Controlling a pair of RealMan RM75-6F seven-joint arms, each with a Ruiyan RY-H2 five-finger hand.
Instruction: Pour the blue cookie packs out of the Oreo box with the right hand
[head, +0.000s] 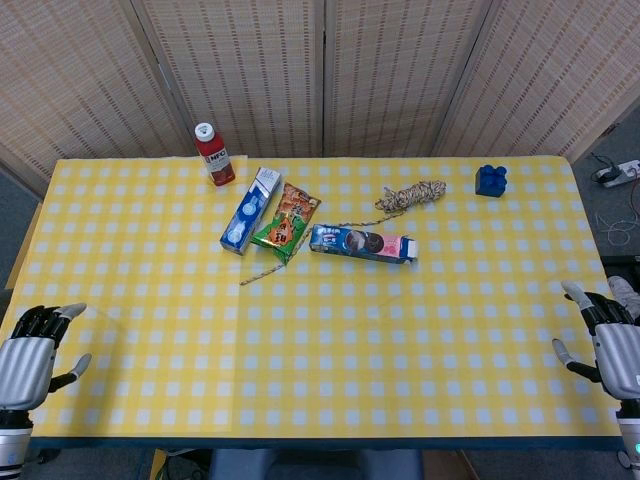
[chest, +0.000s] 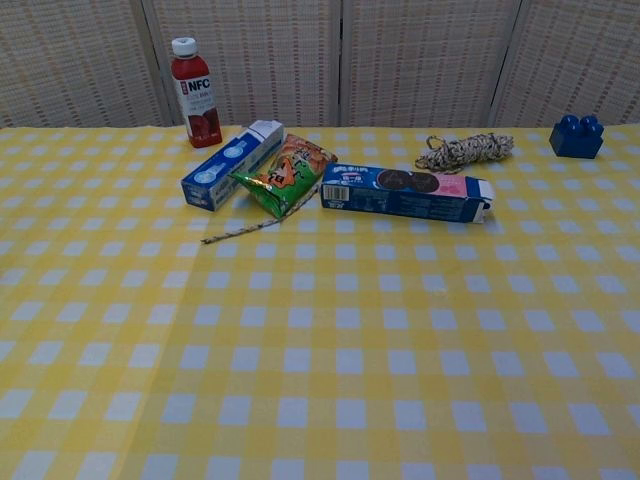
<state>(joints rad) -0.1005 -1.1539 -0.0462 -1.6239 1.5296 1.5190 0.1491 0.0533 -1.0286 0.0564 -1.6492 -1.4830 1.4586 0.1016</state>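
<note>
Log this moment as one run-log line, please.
stage: not started | Oreo box: lying flat, untouched | right hand: open, at table's near right edge | left hand: open, near left edge

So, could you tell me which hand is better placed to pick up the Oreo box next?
The right hand. The Oreo box lies right of the table's middle, its pink end toward that side. The left hand sits further off.

Staged test space, probably a lab rather than a home, woven folding screens (head: 320, 70) closing off the whole top of the frame, yellow checked cloth (head: 300, 350) over the table, power strip (head: 618, 172) and loose cables on the floor at right edge
</note>
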